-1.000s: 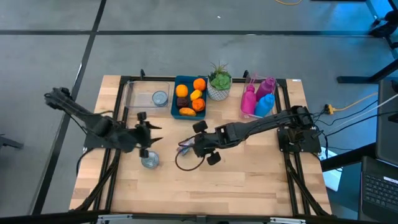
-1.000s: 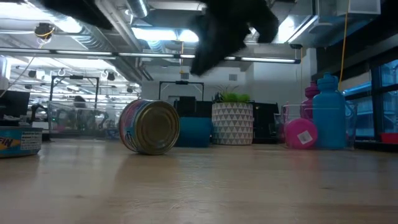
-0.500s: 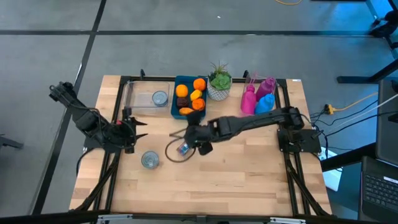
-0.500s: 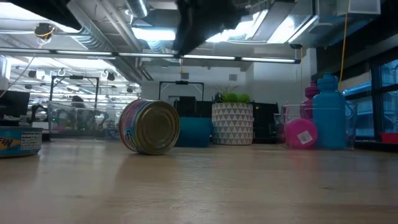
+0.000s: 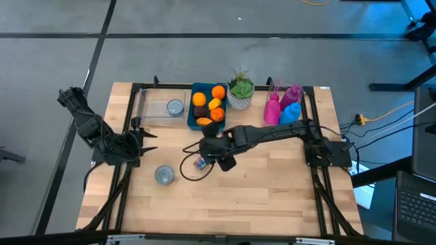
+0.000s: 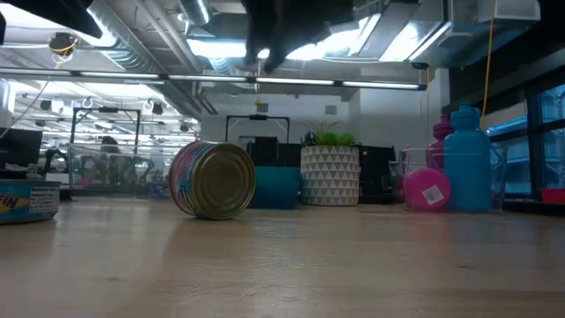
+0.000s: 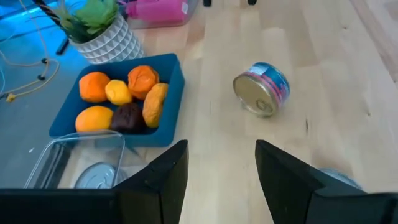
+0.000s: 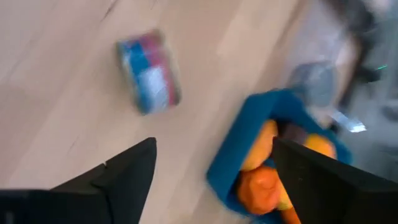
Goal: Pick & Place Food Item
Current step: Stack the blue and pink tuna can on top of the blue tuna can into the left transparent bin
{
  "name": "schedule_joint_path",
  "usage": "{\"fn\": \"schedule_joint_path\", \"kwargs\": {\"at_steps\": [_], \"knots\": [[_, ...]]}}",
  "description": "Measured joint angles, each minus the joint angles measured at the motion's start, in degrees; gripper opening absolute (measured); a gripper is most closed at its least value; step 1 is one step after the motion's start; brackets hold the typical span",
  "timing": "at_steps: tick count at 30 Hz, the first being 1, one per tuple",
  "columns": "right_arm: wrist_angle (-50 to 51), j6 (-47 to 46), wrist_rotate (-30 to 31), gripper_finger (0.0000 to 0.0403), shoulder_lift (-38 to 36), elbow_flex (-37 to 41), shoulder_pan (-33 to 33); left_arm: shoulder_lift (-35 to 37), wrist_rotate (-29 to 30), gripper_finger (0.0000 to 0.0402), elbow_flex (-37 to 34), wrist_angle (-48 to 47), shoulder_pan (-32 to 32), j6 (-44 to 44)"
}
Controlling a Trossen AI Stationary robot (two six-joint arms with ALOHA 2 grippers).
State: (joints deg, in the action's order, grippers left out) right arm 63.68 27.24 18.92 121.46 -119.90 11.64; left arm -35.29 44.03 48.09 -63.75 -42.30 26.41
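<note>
Three cans: one on its side (image 5: pixel 199 162) mid-table (already free a second ago), below right gripper (image 5: pixel 212 151), fingers spread. Left gripper (image 5: pixel 139 139) empty, half apart, withdrawn leftward.

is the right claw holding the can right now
No, the right claw stands open and empty, and the can lies on its side on the table, apart from it.
</note>
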Motion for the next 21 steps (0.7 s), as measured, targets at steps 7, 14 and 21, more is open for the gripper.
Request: {"fn": "schedule_joint_path", "kwargs": {"at_steps": [7, 14, 21], "knots": [[10.64, 3.5, -3.9, 0.0288, 10.65, -14.6, -0.95, 2.96, 1.48, 0.018, -1.7, -2.6, 0.02, 2.58], [9.83, 5.01, -8.58, 0.0288, 12.1, -14.15, -1.19, 4.85, 1.61, 0.018, -1.69, -2.58, 0.02, 2.54], [9.02, 4.72, -11.73, 0.0288, 13.19, -14.06, -1.25, 6.21, 2.07, 0.018, -1.72, -2.56, 0.02, 2.4]]}}
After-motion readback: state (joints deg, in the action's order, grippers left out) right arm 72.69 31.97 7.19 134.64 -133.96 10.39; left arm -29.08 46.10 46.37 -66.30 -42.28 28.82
